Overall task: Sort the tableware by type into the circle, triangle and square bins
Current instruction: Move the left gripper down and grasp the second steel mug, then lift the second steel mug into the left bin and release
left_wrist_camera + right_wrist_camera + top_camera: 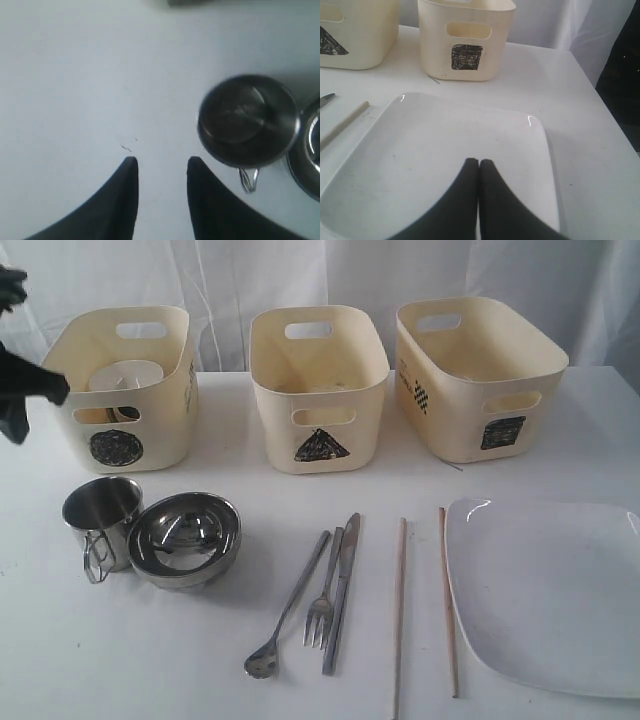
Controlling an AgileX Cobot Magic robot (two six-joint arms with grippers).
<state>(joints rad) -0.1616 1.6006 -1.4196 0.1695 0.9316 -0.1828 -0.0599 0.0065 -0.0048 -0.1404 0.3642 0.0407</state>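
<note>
mugs and bowls look like the step in hand. the left tool (162, 161) hangs over bare worktop (75, 75). it is spread apart, with nothing in the gap. the steel mug (247, 120) stands upright just beside the tool, off to one side and not in the gap. the steel bowl (185, 535) sits right next to the mug, on the side away from the tool. the circle bin (165, 435) is near the tool too, with something white and round inside it. i think the mug goes next. the tool must move over the mug, come down with one tip inside the rim, pinch the wall and lift it to that bin. the right tool (479, 164) is pressed together, holding nothing, just above the big white plate (420, 150).
</note>
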